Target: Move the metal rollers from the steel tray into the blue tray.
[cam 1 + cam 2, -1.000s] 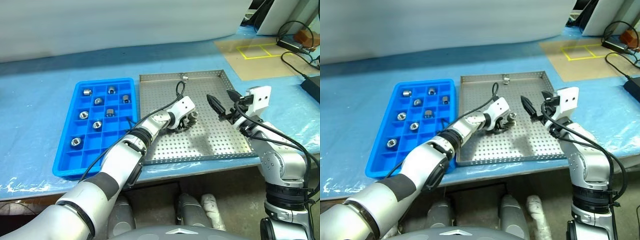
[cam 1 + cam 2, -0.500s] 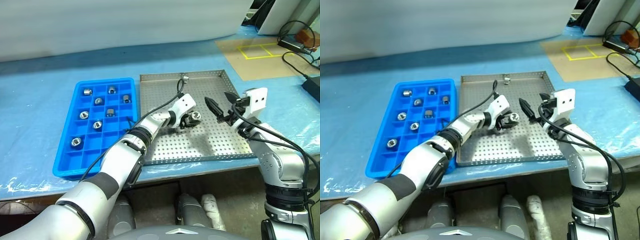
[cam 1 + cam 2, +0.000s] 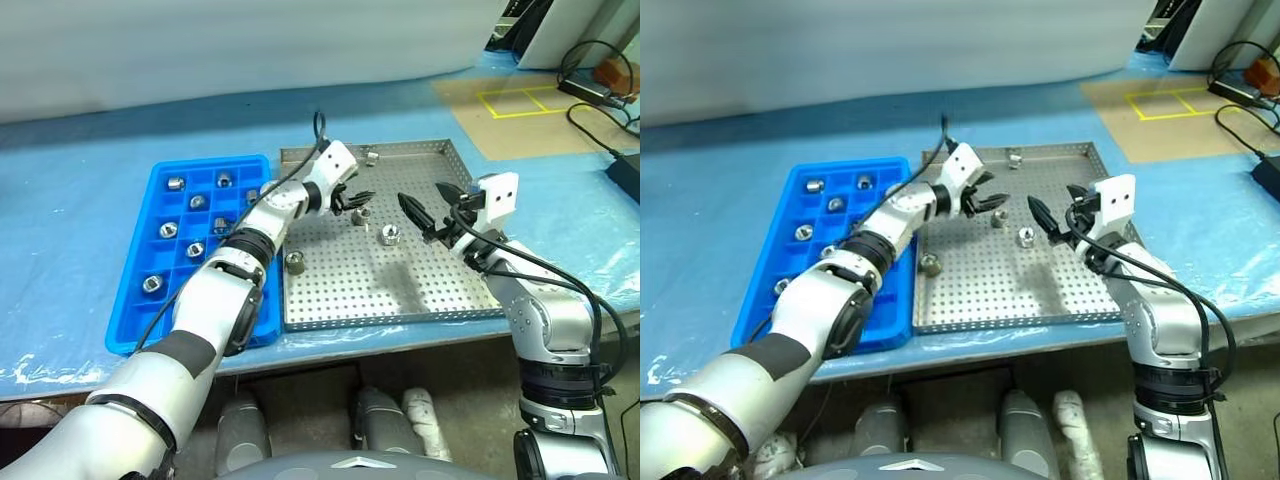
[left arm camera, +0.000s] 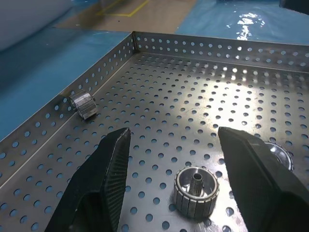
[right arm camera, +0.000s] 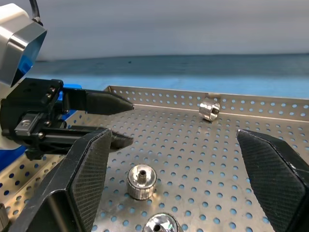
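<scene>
Blue plastic sheeting (image 3: pixel 70 190) covers the table, and both trays lie on it in the middle of the head views.

Between the two black fingers of the left gripper (image 3: pixel 357 201) nothing is held; the jaws stand apart, and in the left wrist view an upright roller (image 4: pixel 195 189) stands on the perforated floor just beyond and between the fingertips, not touching them. This gripper hovers over the upper left part of the steel tray (image 3: pixel 440 293), pointing toward the right of the frame. The right gripper (image 3: pixel 424 207) has its jaws wide apart as well and is empty; it hangs over the right part of the same tray and points to the left, so the two grippers face each other with a gap between them.

In the steel tray four metal rollers are visible: one just below the left gripper's tips (image 3: pixel 362 216), one a little lower and to the right (image 3: pixel 390 235), one near the left rim, lower in the frame (image 3: pixel 294 262), and one lying against the far rim at the top (image 3: pixel 371 156).

Left of the steel tray, touching or almost touching it, lies the blue tray (image 3: pixel 140 330). Several rollers already sit in its square compartments, one per compartment, for example in the upper left corner (image 3: pixel 175 183) and in the lower left part (image 3: pixel 152 284).

At the upper right of the frame a brown area of the table top with yellow tape (image 3: pixel 515 100) and black cables (image 3: pixel 590 120) can be seen.
</scene>
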### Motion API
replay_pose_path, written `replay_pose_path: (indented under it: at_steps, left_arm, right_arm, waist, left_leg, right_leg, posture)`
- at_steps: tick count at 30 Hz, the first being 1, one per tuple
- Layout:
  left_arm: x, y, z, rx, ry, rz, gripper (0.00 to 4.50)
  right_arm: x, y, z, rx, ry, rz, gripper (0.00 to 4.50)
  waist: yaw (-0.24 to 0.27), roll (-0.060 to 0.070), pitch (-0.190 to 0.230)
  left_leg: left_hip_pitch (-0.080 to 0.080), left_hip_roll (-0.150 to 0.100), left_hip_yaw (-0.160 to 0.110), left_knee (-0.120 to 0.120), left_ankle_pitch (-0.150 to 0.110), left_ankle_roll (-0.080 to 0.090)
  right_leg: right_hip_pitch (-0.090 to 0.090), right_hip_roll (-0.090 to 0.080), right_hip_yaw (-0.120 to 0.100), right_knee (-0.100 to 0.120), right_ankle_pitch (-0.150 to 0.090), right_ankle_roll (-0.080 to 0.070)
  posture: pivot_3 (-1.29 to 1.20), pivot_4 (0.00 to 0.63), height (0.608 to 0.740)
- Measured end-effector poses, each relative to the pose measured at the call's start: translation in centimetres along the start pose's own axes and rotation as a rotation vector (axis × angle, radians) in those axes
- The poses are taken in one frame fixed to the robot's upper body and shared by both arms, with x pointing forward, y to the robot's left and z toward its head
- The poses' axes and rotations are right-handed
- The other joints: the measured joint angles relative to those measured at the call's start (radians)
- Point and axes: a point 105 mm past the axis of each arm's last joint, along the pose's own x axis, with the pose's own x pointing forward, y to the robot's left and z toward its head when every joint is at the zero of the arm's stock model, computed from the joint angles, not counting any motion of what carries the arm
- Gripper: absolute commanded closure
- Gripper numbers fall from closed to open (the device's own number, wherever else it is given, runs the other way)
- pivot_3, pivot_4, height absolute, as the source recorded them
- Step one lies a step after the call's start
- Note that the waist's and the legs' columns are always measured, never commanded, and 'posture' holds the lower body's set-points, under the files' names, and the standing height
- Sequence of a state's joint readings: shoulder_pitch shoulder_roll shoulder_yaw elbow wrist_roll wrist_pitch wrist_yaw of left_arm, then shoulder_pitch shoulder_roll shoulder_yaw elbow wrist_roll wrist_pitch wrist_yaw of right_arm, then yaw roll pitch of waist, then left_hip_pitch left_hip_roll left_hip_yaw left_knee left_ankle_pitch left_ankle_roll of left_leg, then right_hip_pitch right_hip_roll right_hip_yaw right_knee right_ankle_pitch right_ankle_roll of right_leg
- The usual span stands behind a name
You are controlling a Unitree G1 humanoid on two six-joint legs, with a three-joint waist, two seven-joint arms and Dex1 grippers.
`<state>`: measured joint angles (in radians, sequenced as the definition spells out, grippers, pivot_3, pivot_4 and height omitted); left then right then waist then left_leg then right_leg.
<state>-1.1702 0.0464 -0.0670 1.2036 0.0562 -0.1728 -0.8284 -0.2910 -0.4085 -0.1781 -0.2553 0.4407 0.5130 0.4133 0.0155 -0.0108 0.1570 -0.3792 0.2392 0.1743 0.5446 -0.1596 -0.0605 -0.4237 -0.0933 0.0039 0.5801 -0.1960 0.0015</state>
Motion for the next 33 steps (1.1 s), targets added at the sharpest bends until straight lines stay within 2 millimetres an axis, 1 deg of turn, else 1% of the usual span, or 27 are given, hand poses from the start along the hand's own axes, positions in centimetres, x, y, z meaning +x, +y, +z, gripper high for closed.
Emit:
replay_pose_path:
  at_steps: [1,3,4,7,8,9,10,11,14,15,17,18,20,24,27,29,31,33]
  left_arm:
    - [-0.7,-0.3,-0.3,0.019,0.008,-0.063,1.45]
    - [-2.6,-0.7,-1.0,0.064,0.028,-0.185,1.45]
    - [-4.1,-0.9,-1.5,0.102,0.053,-0.264,1.45]
    - [-8.6,-0.6,-2.6,0.195,0.174,-0.409,1.45]
    - [-10.0,-0.1,-2.5,0.214,0.216,-0.429,1.45]
    - [-10.8,0.4,-2.0,0.232,0.237,-0.429,1.45]
    - [-11.1,0.8,-1.3,0.251,0.248,-0.427,1.45]
    - [-11.3,1.1,-0.2,0.29,0.257,-0.432,1.45]
    - [-11.2,0.9,2.1,0.428,0.332,-0.511,1.45]
    - [-10.9,0.6,2.9,0.444,0.348,-0.541,1.45]
    - [-10.0,-0.6,4.1,0.454,0.378,-0.616,1.45]
    - [-9.5,-1.3,4.3,0.455,0.401,-0.652,1.45]
    - [-8.7,-2.3,3.9,0.448,0.451,-0.704,1.45]
    - [-8.5,-3.8,0.8,0.462,0.638,-0.8,1.45]
    - [-9.1,-3.9,-1.1,0.468,0.768,-0.823,1.45]
    - [-9.5,-3.8,-1.8,0.479,0.823,-0.828,1.45]
    - [-9.5,-3.7,-2.0,0.479,0.841,-0.826,1.45]
    - [-8.9,-3.7,-2.0,0.481,0.855,-0.82,1.45]
  right_arm:
    - [0.0,0.1,0.0,-0.001,0.001,0.002,0.16]
    - [-0.1,0.1,-0.2,0.0,0.006,0.005,0.16]
    - [-0.2,0.1,-0.4,0.002,0.012,0.003,0.16]
    - [-0.5,0.0,-1.0,0.008,0.029,-0.004,0.16]
    - [-0.6,-0.1,-1.1,0.007,0.033,-0.008,0.16]
    - [-0.7,-0.1,-1.2,0.007,0.035,-0.01,0.16]
    - [-0.6,-0.1,-1.3,0.009,0.034,-0.01,0.16]
    - [-0.5,0.1,-1.4,0.014,0.031,-0.006,0.16]
    - [-0.1,1.1,-1.9,0.031,0.032,0.021,0.16]
    - [0.1,1.4,-2.1,0.036,0.034,0.029,0.16]
    - [0.4,1.6,-2.3,0.042,0.035,0.032,0.16]
    - [0.5,1.5,-2.4,0.043,0.033,0.028,0.16]
    - [0.5,1.4,-2.5,0.044,0.033,0.021,0.16]
    - [0.5,1.6,-2.7,0.055,0.02,0.008,0.16]
    - [0.0,1.5,-3.8,0.073,0.043,-0.02,0.16]
    - [-0.1,1.5,-4.1,0.076,0.047,-0.028,0.16]
    - [-0.2,1.4,-4.2,0.075,0.045,-0.037,0.16]
    - [-0.3,1.5,-4.4,0.08,0.045,-0.046,0.16]
  waist:
    - [0.0,0.0,0.0]
    - [-0.002,0.0,0.0]
    - [-0.004,0.0,0.0]
    - [-0.005,0.001,0.001]
    - [-0.003,0.001,0.001]
    - [0.0,0.001,0.001]
    - [0.007,0.001,0.001]
    - [0.015,0.001,0.001]
    - [0.026,0.001,0.001]
    - [0.026,0.001,0.001]
    - [0.024,0.001,0.001]
    - [0.023,0.001,0.001]
    - [0.021,0.001,0.001]
    - [0.003,0.001,0.001]
    - [-0.003,0.001,0.001]
    - [-0.003,0.001,0.001]
    - [-0.003,0.001,0.001]
    - [0.001,0.001,0.001]
  left_leg:
    - [0.0,0.0,0.0,0.0,0.0,0.0]
    - [0.0,0.0,0.0,-0.002,0.001,0.0]
    - [0.001,0.001,0.0,-0.002,0.001,0.0]
    - [0.001,0.002,0.0,-0.004,0.0,0.0]
    - [0.0,0.002,0.0,-0.004,0.0,-0.001]
    - [0.0,0.002,0.0,-0.003,-0.001,-0.002]
    - [0.0,0.002,0.0,-0.003,-0.001,-0.002]
    - [-0.001,0.001,0.001,-0.002,-0.001,-0.002]
    - [0.0,0.001,0.001,-0.001,0.001,-0.004]
    - [0.0,0.001,0.001,-0.001,0.001,-0.005]
    - [0.001,0.001,0.001,-0.001,0.002,-0.006]
    - [0.001,0.001,0.001,-0.002,0.002,-0.006]
    - [0.002,0.001,0.001,-0.002,0.002,-0.007]
    - [0.002,0.002,0.001,-0.002,0.002,-0.007]
    - [0.002,0.001,0.001,-0.002,0.002,-0.007]
    - [0.002,0.001,0.001,-0.001,0.002,-0.007]
    - [0.002,0.001,0.001,0.0,0.002,-0.007]
    - [0.001,0.001,0.001,0.0,0.002,-0.007]
  right_leg:
    - [0.0,0.0,0.0,0.0,0.0,0.0]
    - [0.0,0.0,0.0,0.0,0.0,0.0]
    - [-0.001,0.001,0.0,0.0,0.0,0.0]
    - [-0.002,0.001,0.0,0.0,0.0,0.0]
    - [-0.002,0.001,0.0,0.001,0.0,0.0]
    - [-0.002,0.001,0.0,0.001,0.0,0.0]
    - [-0.002,0.0,0.0,0.001,0.0,-0.001]
    - [-0.001,0.0,0.0,0.001,0.0,-0.001]
    - [-0.001,-0.001,0.0,0.001,0.0,-0.001]
    - [-0.001,0.0,0.0,0.001,0.0,-0.001]
    - [-0.001,0.0,0.0,0.002,0.0,-0.001]
    - [-0.001,0.0,0.0,0.002,0.0,-0.001]
    - [-0.001,0.0,0.001,0.004,0.0,-0.001]
    - [-0.002,0.002,0.001,0.005,0.0,-0.001]
    - [-0.002,0.002,0.001,0.005,0.0,-0.001]
    - [-0.002,0.002,0.001,0.005,0.0,-0.001]
    - [-0.002,0.002,0.001,0.005,0.0,-0.001]
    - [-0.001,0.001,0.001,0.005,0.0,-0.001]
  posture:
    - [-0.34,0.15,0.74]
    - [-0.34,0.15,0.74]
    - [-0.34,0.15,0.74]
    - [-0.31,0.15,0.74]
    - [-0.31,0.15,0.74]
    - [-0.3,0.15,0.74]
    - [-0.29,0.15,0.74]
    - [-0.29,0.15,0.74]
    - [-0.28,0.15,0.74]
    - [-0.28,0.15,0.74]
    - [-0.29,0.15,0.74]
    - [-0.29,0.15,0.74]
    - [-0.31,0.15,0.74]
    - [-0.33,0.15,0.74]
    - [-0.34,0.15,0.74]
    - [-0.35,0.15,0.74]
    - [-0.35,0.15,0.74]
    - [-0.35,0.15,0.74]
